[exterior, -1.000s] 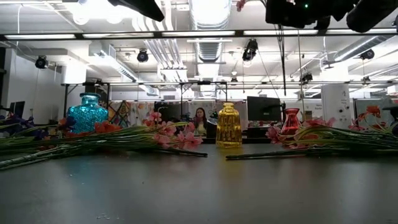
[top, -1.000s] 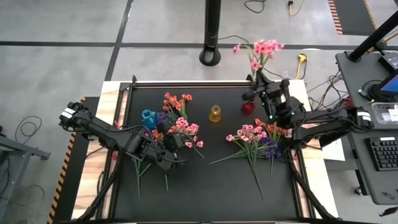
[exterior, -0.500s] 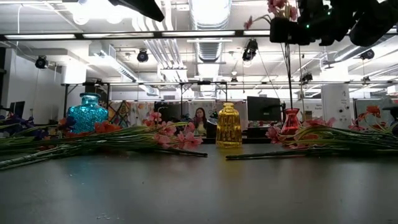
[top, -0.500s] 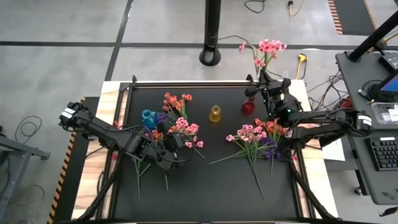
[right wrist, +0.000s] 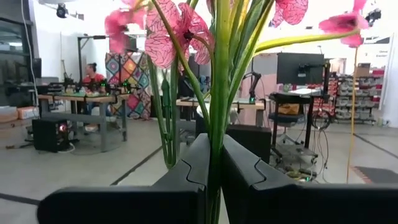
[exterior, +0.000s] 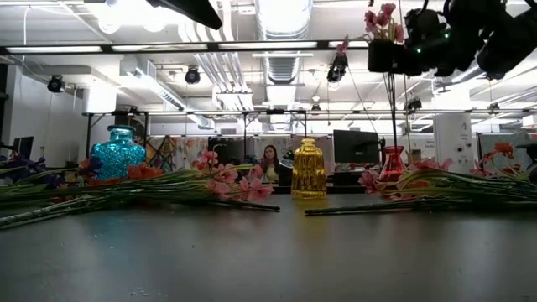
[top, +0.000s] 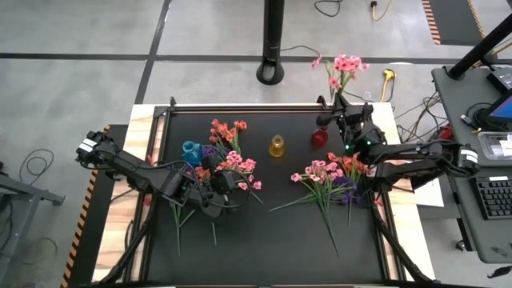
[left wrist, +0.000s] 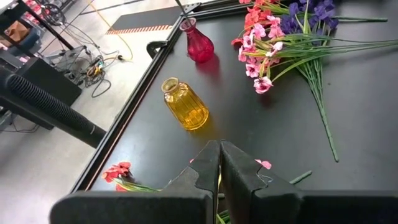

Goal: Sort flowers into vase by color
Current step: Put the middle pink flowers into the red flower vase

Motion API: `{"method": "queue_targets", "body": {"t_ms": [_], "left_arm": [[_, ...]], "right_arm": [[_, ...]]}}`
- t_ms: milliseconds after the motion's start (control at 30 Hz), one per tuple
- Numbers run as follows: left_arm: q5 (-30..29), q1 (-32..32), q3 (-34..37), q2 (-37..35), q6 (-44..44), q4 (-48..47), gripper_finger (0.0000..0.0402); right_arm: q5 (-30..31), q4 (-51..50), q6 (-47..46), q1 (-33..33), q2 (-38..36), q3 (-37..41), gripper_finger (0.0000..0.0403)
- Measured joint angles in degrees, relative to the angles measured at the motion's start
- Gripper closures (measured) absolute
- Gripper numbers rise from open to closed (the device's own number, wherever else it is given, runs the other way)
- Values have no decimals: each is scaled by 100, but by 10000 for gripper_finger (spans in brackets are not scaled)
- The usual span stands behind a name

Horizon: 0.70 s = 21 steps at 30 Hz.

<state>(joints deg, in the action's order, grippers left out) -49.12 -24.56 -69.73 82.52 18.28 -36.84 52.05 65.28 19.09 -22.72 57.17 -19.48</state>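
My right gripper (top: 336, 109) is raised over the table's far right and is shut on a pink flower spray (top: 344, 64) that stands upright. Its thin stem (exterior: 391, 109) runs down to the neck of the red vase (exterior: 392, 164); whether it is inside does not show. My left gripper (left wrist: 219, 155) is shut and sits low over the left pile, by the pink flowers (top: 240, 166) and orange-red ones (top: 226, 130) lying flat on the mat. Whether it touches them I cannot tell. My right gripper pinches the pink spray's green stems (right wrist: 217, 124) between its two fingers (right wrist: 193, 162), just below the blossoms. The fingers come level across the stems. The spray stands upright, blossoms (exterior: 382, 17) above the fingers and the long stem hanging straight below them.
A yellow vase (top: 277, 146) stands mid-table and a blue vase (top: 190, 150) at far left. A mixed pile of pink, orange-red and purple flowers (top: 328, 176) lies on the right, stems toward the near edge. The black mat's near half (top: 264, 240) is bare. A person sits in the room behind.
My right gripper has come down with the pink spray, staying over the red vase. In the low view the blossoms have dropped into the picture from above, and the stem now hangs down to the vase's neck. The spray has stayed upright.
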Motion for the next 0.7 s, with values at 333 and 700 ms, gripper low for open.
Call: {"method": "queue_targets", "body": {"t_ms": [333,700], "left_arm": [[-2,2,0,1,-44,0,402],[-2,2,0,2,-44,0,402]], "right_arm": [[0,-27,-265,4,0,344,384],[2,-156,-433,4,2,504,314]]}}
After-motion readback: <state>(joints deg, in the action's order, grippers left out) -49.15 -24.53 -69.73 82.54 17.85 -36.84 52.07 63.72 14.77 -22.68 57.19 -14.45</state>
